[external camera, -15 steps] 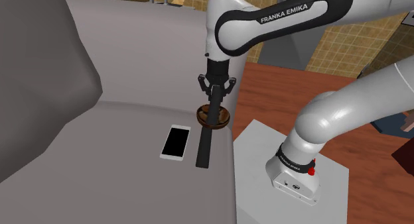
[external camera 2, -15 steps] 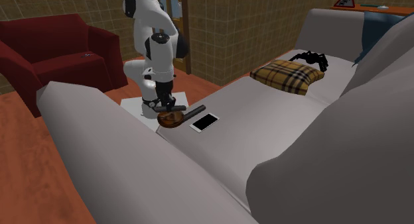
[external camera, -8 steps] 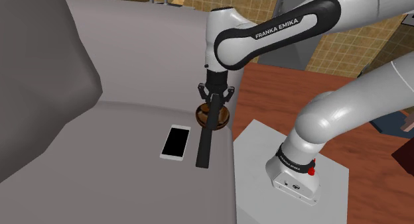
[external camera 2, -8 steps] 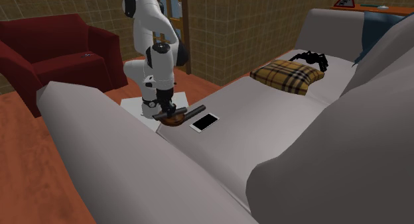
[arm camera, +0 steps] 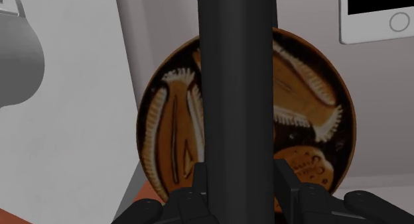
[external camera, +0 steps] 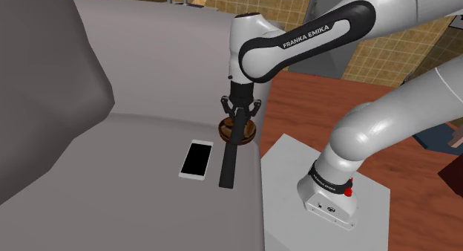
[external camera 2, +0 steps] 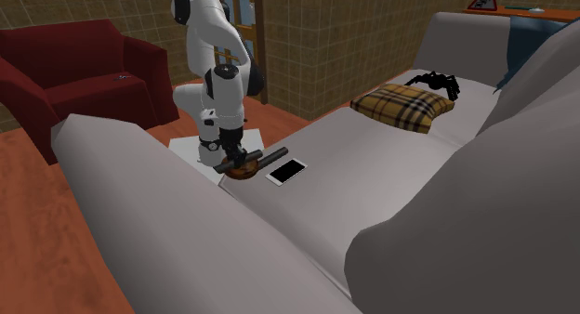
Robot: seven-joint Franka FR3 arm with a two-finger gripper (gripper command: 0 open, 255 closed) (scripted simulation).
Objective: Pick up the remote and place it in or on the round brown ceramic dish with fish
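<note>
You're at the placing step: the gripper (arm camera: 240,183) clasps the remote (arm camera: 236,77) across the dish (arm camera: 166,123). Next, let go and lift straight up.

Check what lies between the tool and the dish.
The remote. In the wrist view it runs across the dish's middle, straight ahead of the tool; the shoulder view shows the tool over that end of it.
</note>
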